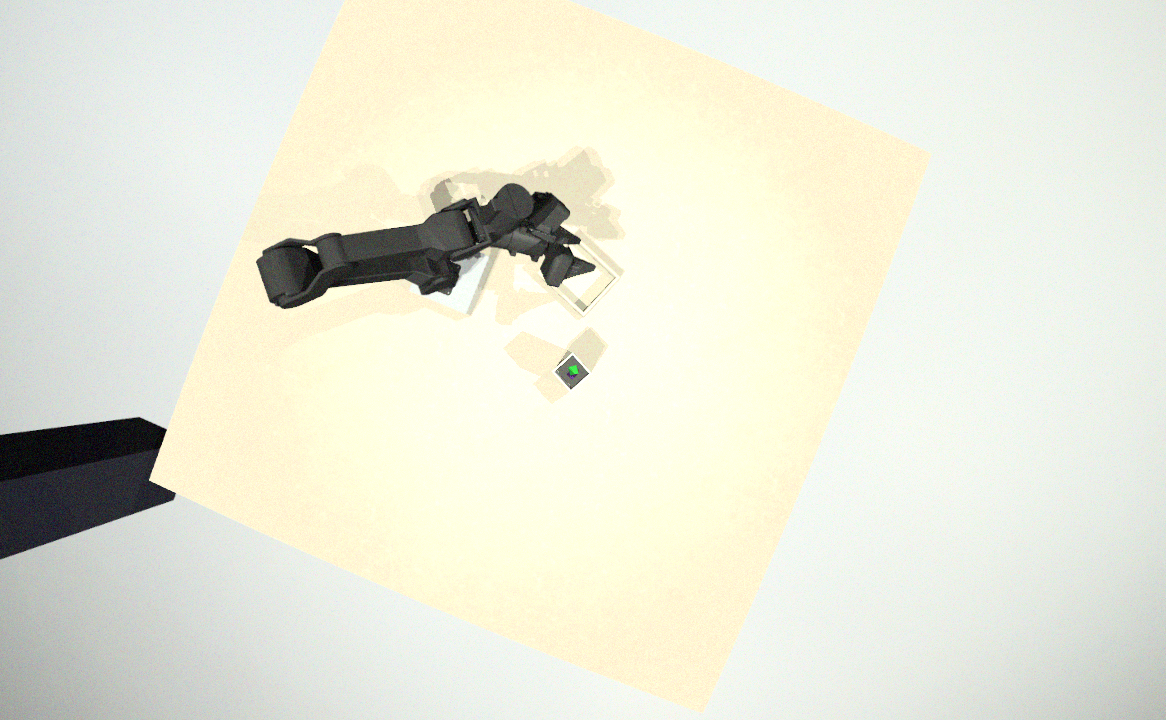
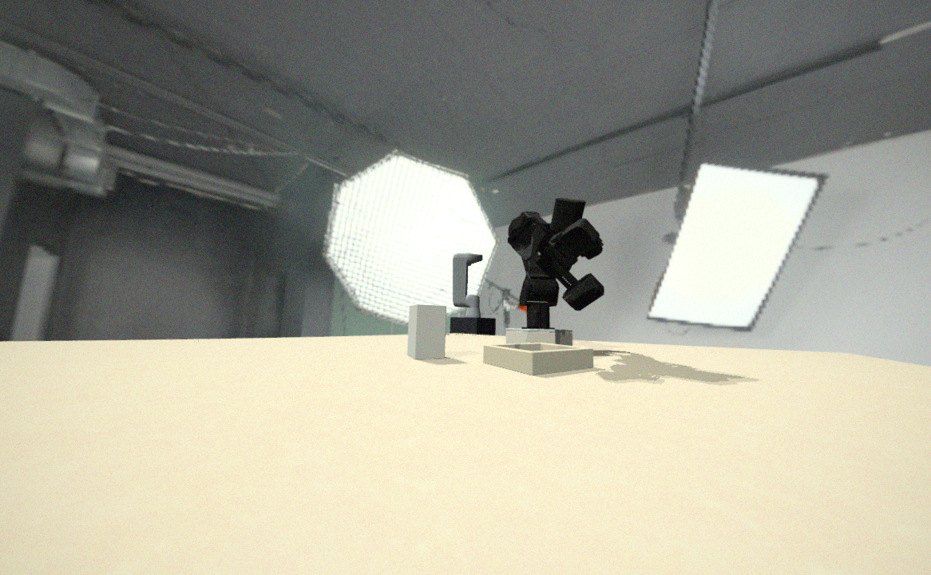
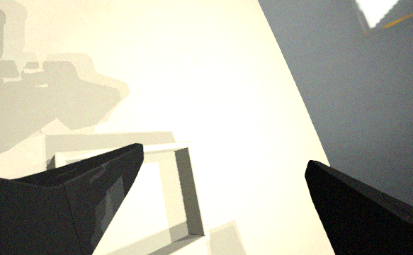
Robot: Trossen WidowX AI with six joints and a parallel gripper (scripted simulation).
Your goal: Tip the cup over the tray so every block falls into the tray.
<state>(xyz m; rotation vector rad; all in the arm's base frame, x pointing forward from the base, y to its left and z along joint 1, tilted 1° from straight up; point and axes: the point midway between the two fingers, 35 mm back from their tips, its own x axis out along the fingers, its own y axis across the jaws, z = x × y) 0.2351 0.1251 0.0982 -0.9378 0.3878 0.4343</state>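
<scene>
The cup [image 1: 560, 371] [image 2: 425, 332] is pale, square and tall. It stands upright on the table. In the top view its dark inside shows a green block [image 1: 574, 368] and a bit of a purple one; any others are hidden. The shallow square tray [image 1: 600, 296] [image 2: 512, 358] [image 3: 190, 193] sits beside the cup, with no blocks visible in it. My gripper [image 1: 586, 253] [image 2: 583, 265] [image 3: 223, 159] is open and empty, raised above the table near the tray, away from the cup. The left finger hides part of the tray in the wrist view.
The arm's pale base plate [image 1: 472, 291] is on the table, left of the tray in the top view. A black beam [image 1: 50, 492] lies beyond the table's left corner. A grey arm-like shape on a black block [image 2: 472, 326] stands behind the cup in the exterior view.
</scene>
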